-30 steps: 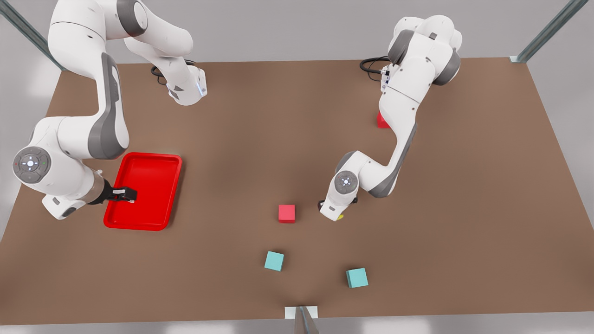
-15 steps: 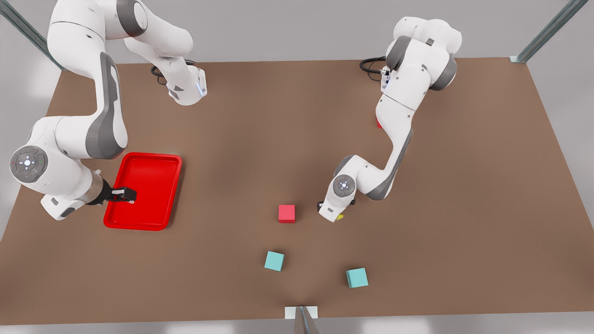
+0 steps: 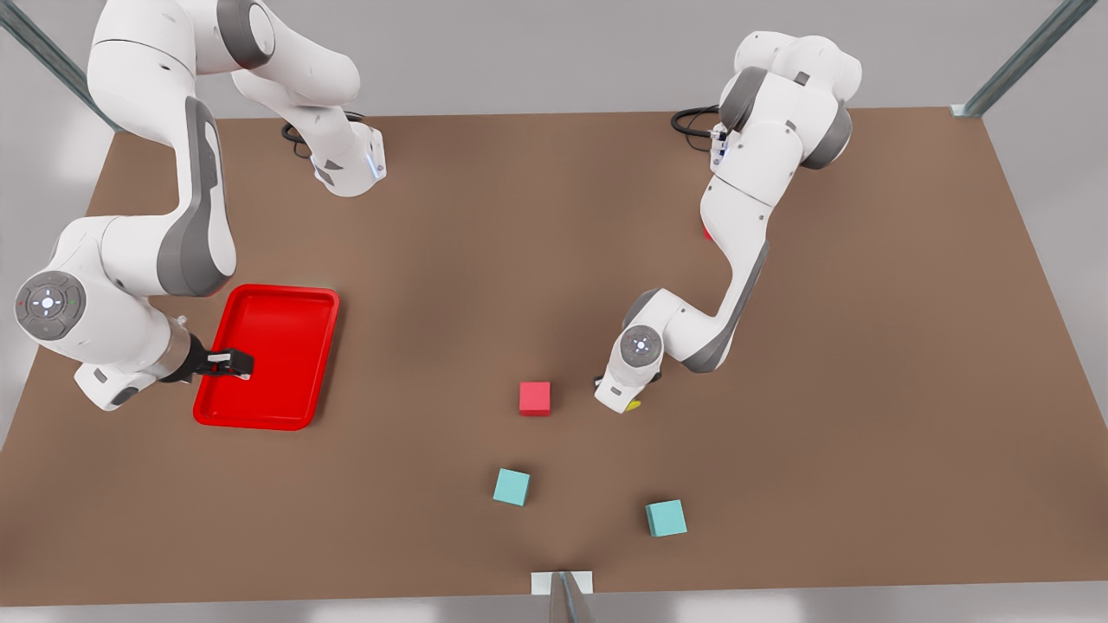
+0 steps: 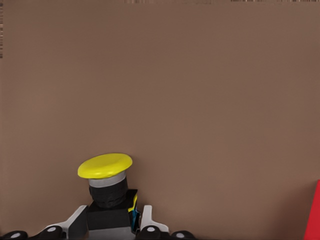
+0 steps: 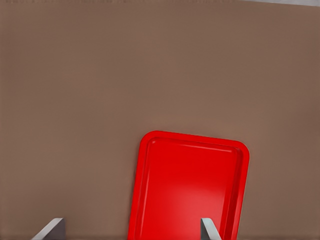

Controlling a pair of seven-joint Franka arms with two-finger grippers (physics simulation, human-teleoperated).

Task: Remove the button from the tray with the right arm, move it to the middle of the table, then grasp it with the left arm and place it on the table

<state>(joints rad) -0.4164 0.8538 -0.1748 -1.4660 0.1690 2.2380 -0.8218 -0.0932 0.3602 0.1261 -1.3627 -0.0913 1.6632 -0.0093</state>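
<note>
1. Claw positions first, taking the red tray (image 3: 286,316) as landmark: the right claw (image 3: 234,363) hangs over the tray's near-left part in the front view, fingers spread wide with nothing between them. In the right wrist view the two fingertips (image 5: 50,229) stand far apart above the tray (image 5: 187,185).
2. Left arm (image 3: 736,216) reaches down to the middle of the brown surface (image 3: 866,346), well away from the tray toward the front view's right. Its wrist has settled a little lower and closer in over the last second, while the right arm (image 3: 130,260) has barely shifted.
3. Left claw (image 4: 112,227) is clamped on the dark base of the button (image 4: 106,185); the pads (image 4: 146,217) press its sides, and the yellow cap points sideways and clear of them.
4. In the front view only a sliver of the button (image 3: 634,404) peeks out under the wrist, at surface level, far from the tray and just right of the red cube (image 3: 535,398).
5. Two teal cubes (image 3: 512,486) lie nearer the camera; they play no part.
6. Judgement: the left claw has just closed on the button resting on the surface. What remains is lifting the button with the left claw still closed and setting it on the table.
</note>
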